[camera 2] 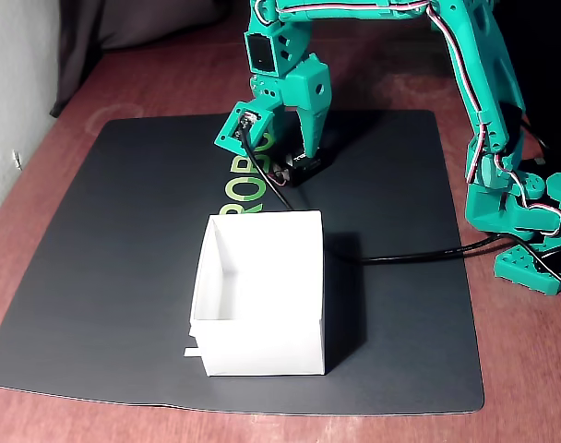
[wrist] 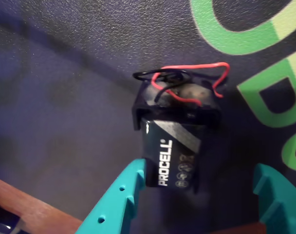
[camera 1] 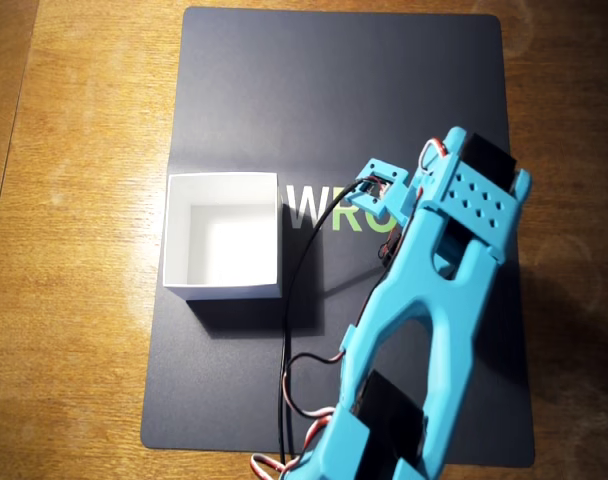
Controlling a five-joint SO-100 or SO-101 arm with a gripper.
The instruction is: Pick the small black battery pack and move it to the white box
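The small black battery pack (wrist: 172, 151), a PROCELL cell in a black holder with red and black wires, lies on the dark mat. In the wrist view it sits between my two teal fingers. My gripper (wrist: 199, 170) is open around it: the left finger (wrist: 121, 195) is at the pack's lower left corner and the right finger (wrist: 274, 195) stands apart from it. In the fixed view the gripper (camera 2: 294, 159) is lowered onto the pack (camera 2: 302, 170), just behind the open, empty white box (camera 2: 262, 346). In the overhead view the arm hides the pack, and the box (camera 1: 222, 290) lies to the arm's left.
The dark mat (camera 1: 284, 80) with green and white lettering covers the wooden table (camera 1: 74, 120). A black cable (camera 2: 419, 254) runs over the mat from the arm's base (camera 2: 530, 240) towards the box. The same cable (camera 1: 284, 330) lies beside the box's right wall.
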